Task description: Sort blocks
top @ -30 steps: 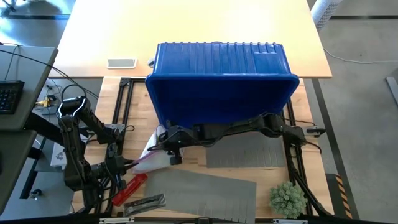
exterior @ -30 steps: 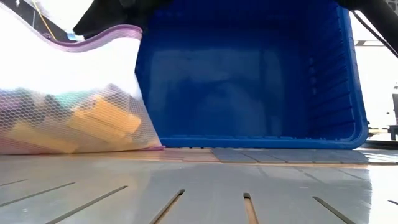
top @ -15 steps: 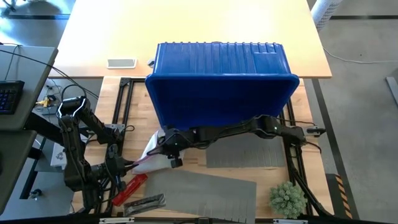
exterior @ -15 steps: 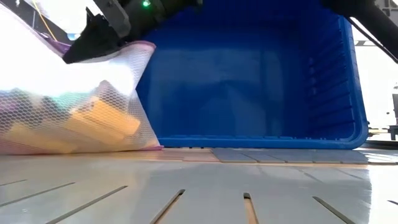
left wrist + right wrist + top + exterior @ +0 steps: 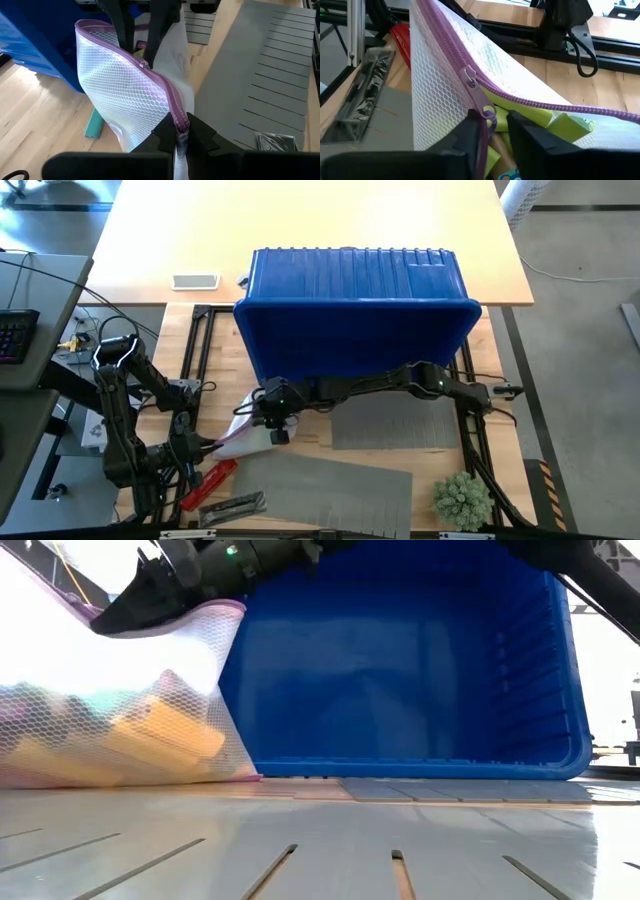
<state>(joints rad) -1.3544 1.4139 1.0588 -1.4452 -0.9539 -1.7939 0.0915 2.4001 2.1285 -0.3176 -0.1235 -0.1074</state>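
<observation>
Honestly this looks like the very start of the sort — nothing is laid out by colour yet. From the high view, the left pincer (image 5: pixel 212 444) sits near the front-left of the worktop (image 5: pixel 300 435) holding one end of a white mesh pouch (image 5: pixel 245 432), while the right pincer (image 5: pixel 268 402) reaches across to the pouch's other end, just in front of the big blue bin (image 5: pixel 355 315); a red tool (image 5: pixel 208 482) and grey mats (image 5: pixel 330 490) lie nearby, untouched. Low view: the pouch bulges with the blocks (image 5: pixel 165 730) — tan and yellowish bars show through the mesh — and the blue bin behind it looks empty as far as I can see into it. Left wrist view: that pincer is clamped shut on the purple zipper seam (image 5: pixel 165 90) at the pouch's corner, and one teal block (image 5: pixel 94 125) lies loose on the wood beside the bin. Right wrist view: the fingers (image 5: pixel 465 135) bracket the zipper pull (image 5: pixel 487 116), apparently pinching or about to pinch it, with lime blocks (image 5: pixel 565 122) peeking through the part-open zip. So my read: the pouch needs opening fully, then all the sorting is left.
</observation>
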